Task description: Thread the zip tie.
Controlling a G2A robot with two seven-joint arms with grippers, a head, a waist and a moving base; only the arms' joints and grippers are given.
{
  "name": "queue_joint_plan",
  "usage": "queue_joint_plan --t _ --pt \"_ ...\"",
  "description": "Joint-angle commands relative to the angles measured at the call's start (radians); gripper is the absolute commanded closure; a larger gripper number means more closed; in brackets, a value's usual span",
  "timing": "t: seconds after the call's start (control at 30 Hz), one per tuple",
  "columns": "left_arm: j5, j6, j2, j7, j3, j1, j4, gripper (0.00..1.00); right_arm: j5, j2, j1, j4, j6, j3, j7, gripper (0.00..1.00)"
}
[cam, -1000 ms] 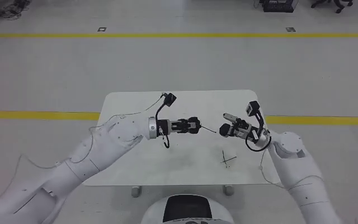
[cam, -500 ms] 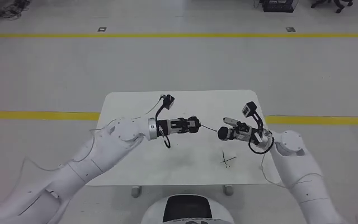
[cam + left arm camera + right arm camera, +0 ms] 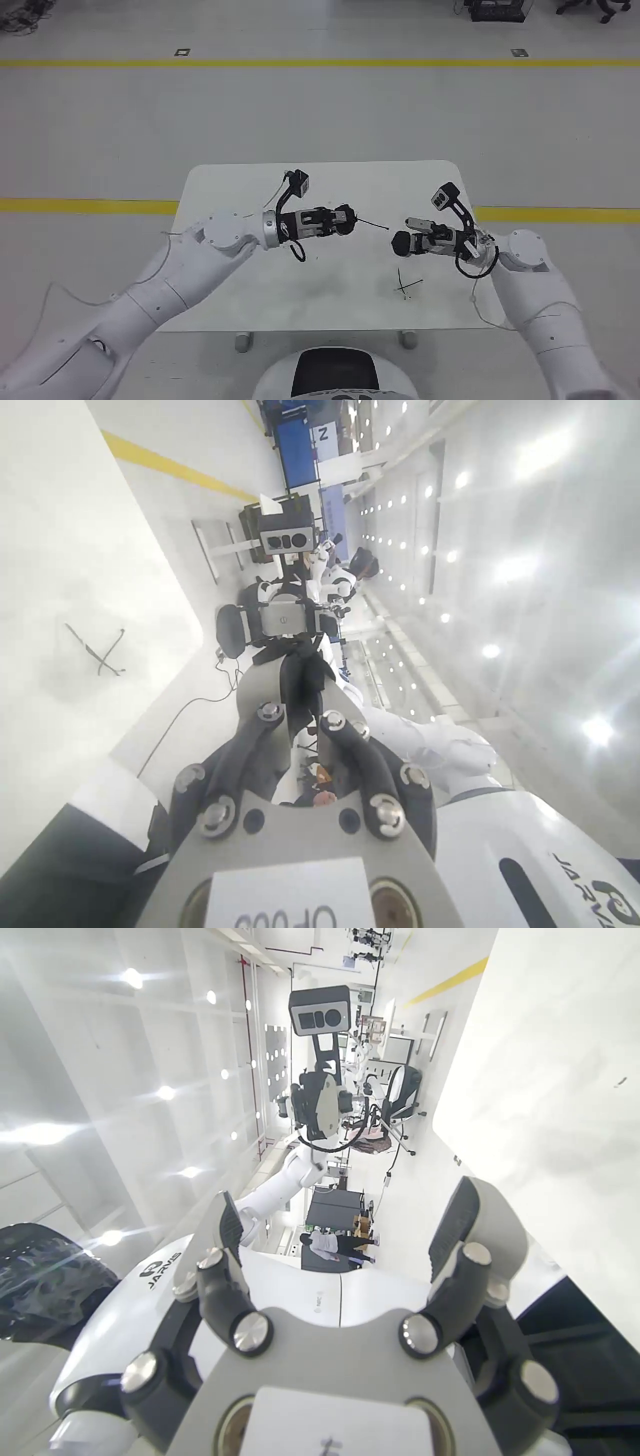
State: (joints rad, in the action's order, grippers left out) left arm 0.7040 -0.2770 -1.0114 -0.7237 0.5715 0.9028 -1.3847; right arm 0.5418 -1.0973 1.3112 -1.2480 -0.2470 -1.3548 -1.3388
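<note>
1. Holding the zip tie (image 3: 372, 225) by one end, the left gripper (image 3: 350, 219) has its fingers pinched together above the middle of the table (image 3: 230, 190). The tie's free end sticks out toward the right gripper (image 3: 345, 1205).
2. The right gripper faces it with fingers spread wide and nothing between them, near the tie's tip but apart from it.
3. Spare ties (image 3: 405, 283) lie crossed on the table, nearer the robot than the right gripper.

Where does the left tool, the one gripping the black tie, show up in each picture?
Top view: left tool above the table, tie pointing at the other arm.
Left wrist view: left tool close up, shut on the tie.
Right wrist view: left tool far off, facing the camera.
Shared landmark: the white table.
</note>
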Motion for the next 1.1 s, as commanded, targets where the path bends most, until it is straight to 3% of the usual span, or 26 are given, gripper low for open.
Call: queue_joint_plan --t 0.0,0.1,0.2,0.27,0.33,0.47,0.67,1.07 --pt "0.025 0.035 -0.002 0.004 0.003 0.012 -0.005 1.0 0.017 -0.001 -0.002 0.004 0.001 0.003 0.006 0.0" --pt "0.056 0.075 -0.006 0.003 0.005 0.026 -0.007 1.0 0.053 -0.003 -0.019 0.033 -0.013 0.009 -0.02 0.0" --pt "0.092 0.09 -0.013 -0.015 0.005 0.036 -0.002 1.0 0.068 -0.003 -0.039 0.064 -0.024 0.016 -0.039 0.0" --pt "0.11 0.099 -0.019 -0.026 0.006 0.038 0.005 1.0 0.073 -0.004 -0.048 0.077 -0.034 0.022 -0.048 0.12" --pt "0.113 0.102 -0.024 -0.029 0.006 0.036 0.013 1.0 0.073 -0.004 -0.053 0.084 -0.039 0.028 -0.051 0.3" --pt "0.128 0.108 -0.035 -0.038 0.007 0.036 0.023 1.0 0.072 -0.003 -0.058 0.084 -0.051 0.039 -0.051 0.5" --pt "0.128 0.109 -0.049 -0.018 0.012 0.04 0.041 1.0 0.068 0.003 -0.053 0.075 -0.077 0.048 -0.051 0.58" --pt "0.113 0.104 -0.067 -0.016 0.031 0.051 0.06 1.0 0.079 0.011 -0.044 0.068 -0.091 0.042 -0.051 0.64"
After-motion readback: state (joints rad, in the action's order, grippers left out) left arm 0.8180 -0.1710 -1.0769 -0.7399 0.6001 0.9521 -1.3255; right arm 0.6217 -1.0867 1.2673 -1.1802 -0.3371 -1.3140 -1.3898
